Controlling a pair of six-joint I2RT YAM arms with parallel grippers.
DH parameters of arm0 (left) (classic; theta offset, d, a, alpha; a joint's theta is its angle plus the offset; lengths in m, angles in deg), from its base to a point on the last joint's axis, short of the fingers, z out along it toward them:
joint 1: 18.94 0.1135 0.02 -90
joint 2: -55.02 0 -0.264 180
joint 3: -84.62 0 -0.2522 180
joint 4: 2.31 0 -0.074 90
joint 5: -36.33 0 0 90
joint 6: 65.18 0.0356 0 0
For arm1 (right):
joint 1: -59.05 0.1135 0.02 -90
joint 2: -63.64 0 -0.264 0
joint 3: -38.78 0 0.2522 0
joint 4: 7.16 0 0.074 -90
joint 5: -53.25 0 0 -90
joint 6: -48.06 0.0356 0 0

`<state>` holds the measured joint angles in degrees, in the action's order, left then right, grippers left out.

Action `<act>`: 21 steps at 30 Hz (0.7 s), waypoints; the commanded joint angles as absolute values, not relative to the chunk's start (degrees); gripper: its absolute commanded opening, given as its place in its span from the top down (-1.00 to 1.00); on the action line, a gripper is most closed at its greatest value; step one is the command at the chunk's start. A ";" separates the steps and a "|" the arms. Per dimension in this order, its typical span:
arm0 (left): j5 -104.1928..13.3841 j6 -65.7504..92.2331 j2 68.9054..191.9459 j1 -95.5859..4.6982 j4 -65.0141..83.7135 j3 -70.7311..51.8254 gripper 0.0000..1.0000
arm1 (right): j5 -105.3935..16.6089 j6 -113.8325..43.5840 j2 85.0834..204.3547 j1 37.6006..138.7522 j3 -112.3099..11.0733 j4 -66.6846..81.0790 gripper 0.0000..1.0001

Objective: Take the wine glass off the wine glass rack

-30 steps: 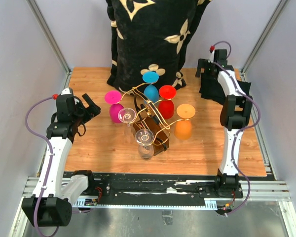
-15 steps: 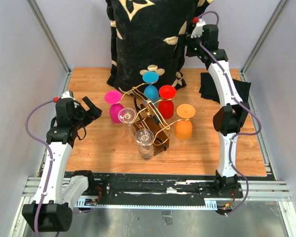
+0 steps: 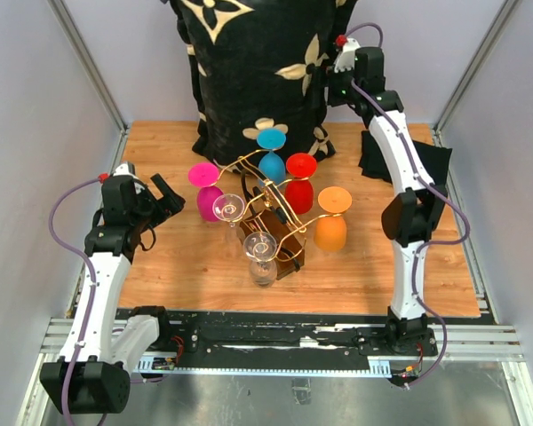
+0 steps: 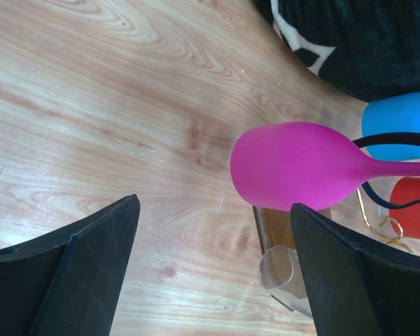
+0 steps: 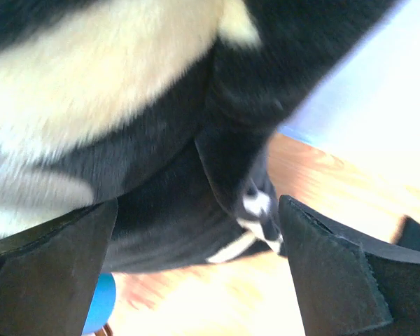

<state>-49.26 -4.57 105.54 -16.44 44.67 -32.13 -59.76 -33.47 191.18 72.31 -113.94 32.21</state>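
Observation:
The wine glass rack (image 3: 268, 206), gold wire on a dark wooden base, stands mid-table with wine glasses hanging upside down: pink (image 3: 204, 190), blue (image 3: 271, 156), red (image 3: 300, 183), orange (image 3: 332, 218) and two clear ones (image 3: 260, 256). My left gripper (image 3: 166, 199) is open, level with the pink glass and just left of it, not touching. In the left wrist view the pink bowl (image 4: 294, 175) lies ahead of the open left gripper (image 4: 217, 273), with a clear rim (image 4: 287, 269) by the right finger. My right gripper (image 3: 331, 87) is open, high at the back.
A large black cloth with cream flowers (image 3: 253, 71) hangs behind the rack and fills the right wrist view (image 5: 126, 105), between the open right gripper (image 5: 196, 273) fingers. A black cloth (image 3: 409, 160) lies at the table's back right. Grey walls close in both sides.
My right arm has swung up from the back-right of the table to the hanging cloth. The cloth has shifted a little. My left gripper has barely moved.

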 commanded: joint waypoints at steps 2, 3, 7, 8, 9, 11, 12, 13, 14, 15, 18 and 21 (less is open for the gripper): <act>-49.24 -2.54 105.22 -16.29 44.83 -30.87 -0.89 | -47.50 -37.15 177.84 72.89 -104.42 34.35 -0.97; -49.15 -2.66 105.35 -16.30 44.51 -31.03 -0.89 | -48.27 -36.67 174.70 72.90 -102.30 35.14 -0.97; -48.14 -3.06 106.41 -16.31 43.19 -31.48 -0.89 | -57.13 -30.45 168.39 72.94 -95.68 41.80 -1.00; -47.99 -3.06 106.72 -16.31 43.23 -31.37 -0.89 | -60.29 -28.33 166.89 72.97 -93.47 42.70 -0.93; -47.92 -3.07 106.84 -16.30 43.19 -31.35 -0.89 | -62.80 -26.27 165.32 73.05 -90.40 43.06 -0.84; -47.82 -3.07 106.67 -16.31 43.33 -31.35 -0.89 | -66.08 -24.13 161.39 73.66 -82.18 41.76 -0.69; -47.78 -3.08 106.48 -16.35 43.41 -31.35 -0.89 | -65.30 -23.61 159.27 74.37 -78.87 41.37 -0.65; -47.92 -3.05 106.18 -16.31 43.52 -31.35 -0.89 | -64.61 -23.61 157.58 75.06 -76.44 41.31 -0.65; -47.98 -2.93 105.95 -16.31 43.72 -31.26 -0.89 | -64.44 -23.45 155.88 75.43 -74.50 41.36 -0.63; -48.07 -2.81 105.77 -16.31 44.02 -31.19 -0.89 | -64.84 -23.24 154.85 75.63 -72.60 41.21 -0.62; -48.20 -2.71 105.57 -16.31 44.40 -31.17 -0.89 | -68.96 -22.44 152.70 75.82 -67.59 38.67 -0.55; -47.75 -2.85 105.41 -16.31 44.52 -31.31 -0.89 | -72.99 -21.02 151.47 76.14 -63.93 35.97 -0.47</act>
<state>-48.80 -3.65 106.48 -16.44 44.60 -32.13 -66.40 -24.01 154.18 75.26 -67.45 39.38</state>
